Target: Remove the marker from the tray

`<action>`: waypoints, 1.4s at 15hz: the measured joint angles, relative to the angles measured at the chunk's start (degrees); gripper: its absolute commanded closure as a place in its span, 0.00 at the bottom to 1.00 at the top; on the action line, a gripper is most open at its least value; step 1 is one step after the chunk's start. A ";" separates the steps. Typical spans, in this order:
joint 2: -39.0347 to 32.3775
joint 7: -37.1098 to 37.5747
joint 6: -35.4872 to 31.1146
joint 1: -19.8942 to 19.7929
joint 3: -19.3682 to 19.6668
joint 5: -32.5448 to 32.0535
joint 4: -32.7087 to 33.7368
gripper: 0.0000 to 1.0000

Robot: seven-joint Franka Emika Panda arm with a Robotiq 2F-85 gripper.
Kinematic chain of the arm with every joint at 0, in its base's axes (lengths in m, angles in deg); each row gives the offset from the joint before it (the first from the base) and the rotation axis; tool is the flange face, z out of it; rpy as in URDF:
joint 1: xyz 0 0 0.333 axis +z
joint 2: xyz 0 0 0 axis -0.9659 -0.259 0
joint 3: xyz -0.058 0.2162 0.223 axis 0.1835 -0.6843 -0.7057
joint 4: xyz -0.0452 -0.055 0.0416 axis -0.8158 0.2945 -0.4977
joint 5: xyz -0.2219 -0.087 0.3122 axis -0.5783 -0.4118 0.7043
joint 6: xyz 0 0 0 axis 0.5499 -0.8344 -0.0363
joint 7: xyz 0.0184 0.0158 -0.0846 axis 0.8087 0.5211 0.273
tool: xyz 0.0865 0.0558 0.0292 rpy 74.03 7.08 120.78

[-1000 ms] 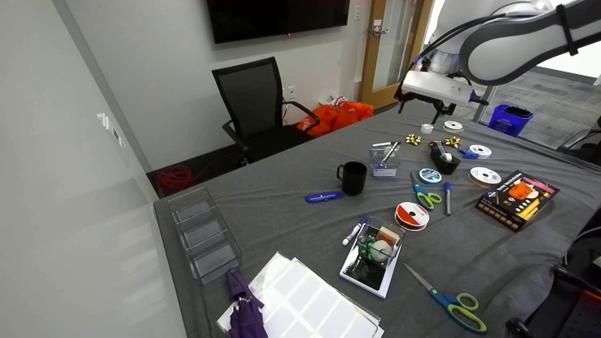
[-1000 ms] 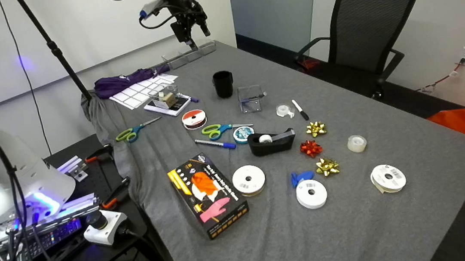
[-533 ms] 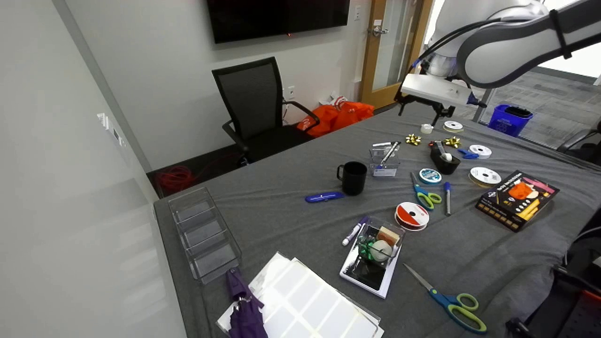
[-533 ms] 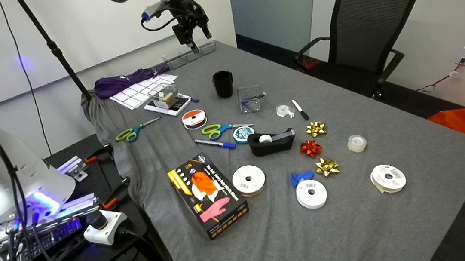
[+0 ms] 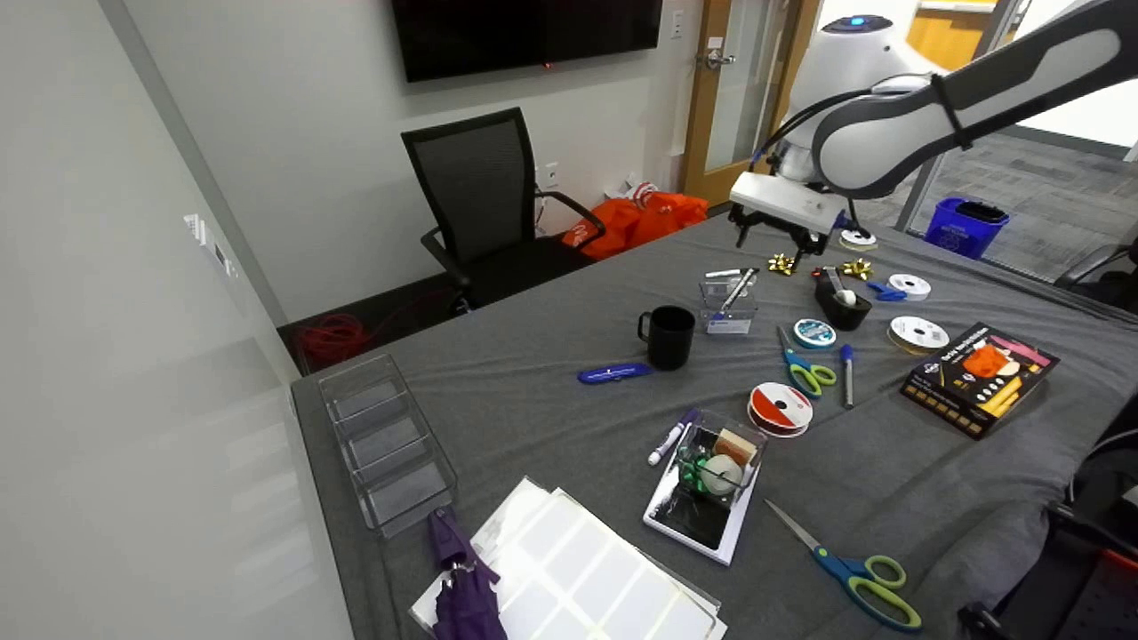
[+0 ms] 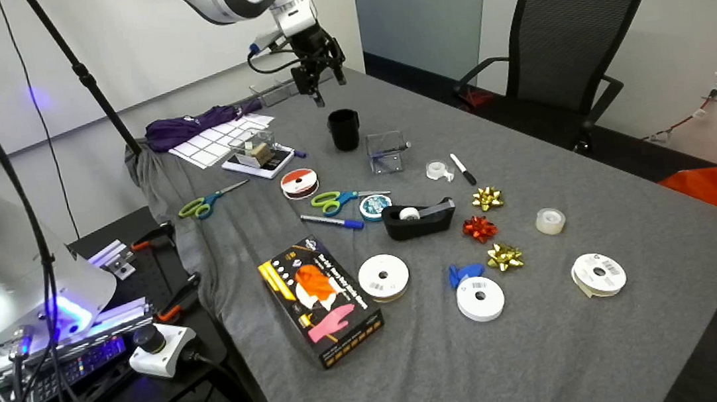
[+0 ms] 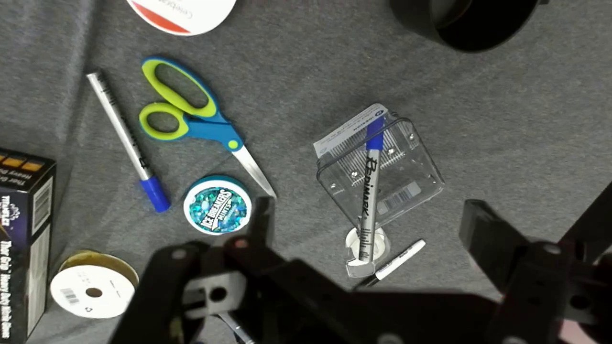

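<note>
You have bright, even room light over the cloth, with soft shadows. In an exterior view, blue light glares at the robot's base and a violet smear shows on the whiteboard. Your wrist view blurs the dark gripper but renders the marker sharply.

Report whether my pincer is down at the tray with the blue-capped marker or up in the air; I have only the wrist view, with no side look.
Observer: Up in the air. In both exterior views the pincer hangs higher than the clear tray that holds the blue-capped marker.
Operator: Now point me to any loose marker that my picture leaves out.
Observer: In an exterior view, a purple-and-white marker lies beside the white-edged black pad; whether they touch, I cannot tell.
</note>
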 measured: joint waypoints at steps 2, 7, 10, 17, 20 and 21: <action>-2.93 -0.01 -2.41 0.09 0.76 1.93 1.08 0.00; -9.61 -0.03 -5.87 0.18 2.21 7.32 3.68 0.00; -13.31 0.16 -5.87 0.52 3.38 9.57 6.03 0.00; -19.28 1.95 -5.97 2.03 6.23 11.20 10.45 0.00; -21.76 2.68 -6.35 3.08 8.30 11.08 12.20 0.00; -22.89 2.70 -6.11 3.18 9.09 11.07 13.83 0.00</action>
